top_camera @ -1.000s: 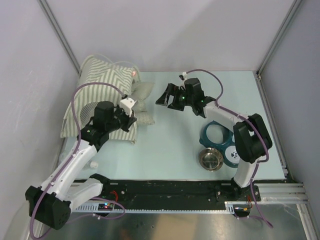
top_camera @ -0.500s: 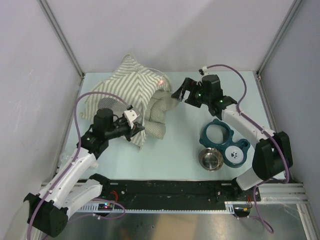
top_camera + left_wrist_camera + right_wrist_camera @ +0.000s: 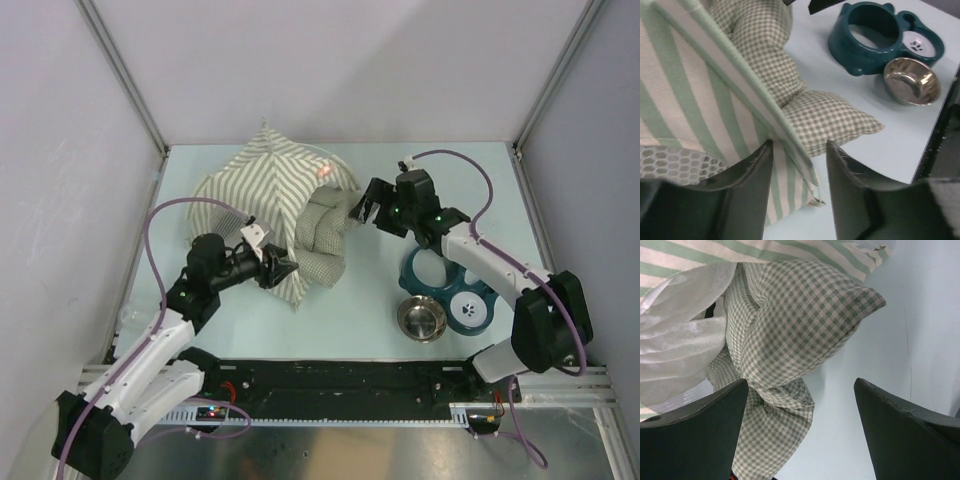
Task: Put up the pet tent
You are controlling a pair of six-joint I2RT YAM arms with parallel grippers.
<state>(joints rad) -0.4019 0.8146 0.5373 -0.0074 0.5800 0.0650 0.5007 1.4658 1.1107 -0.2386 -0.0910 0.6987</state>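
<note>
I see the olive-and-white striped fabric pet tent heaped at the far left of the pale blue surface, with its peak raised. My left claw is partly parted at the tent's near hem, and the striped edge lies between its fingers. My right claw gapes wide and holds nothing. It faces the green-checked cushion bulging from the tent's opening. A teal plastic double-bowl stand and a round steel bowl sit to the right.

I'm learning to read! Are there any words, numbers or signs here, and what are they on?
No words or numbers can be read.
Pet tent: small pink-red mark, too blurred to read.
White dish in the teal bowl holder: dark paw-like mark, no letters.
</note>
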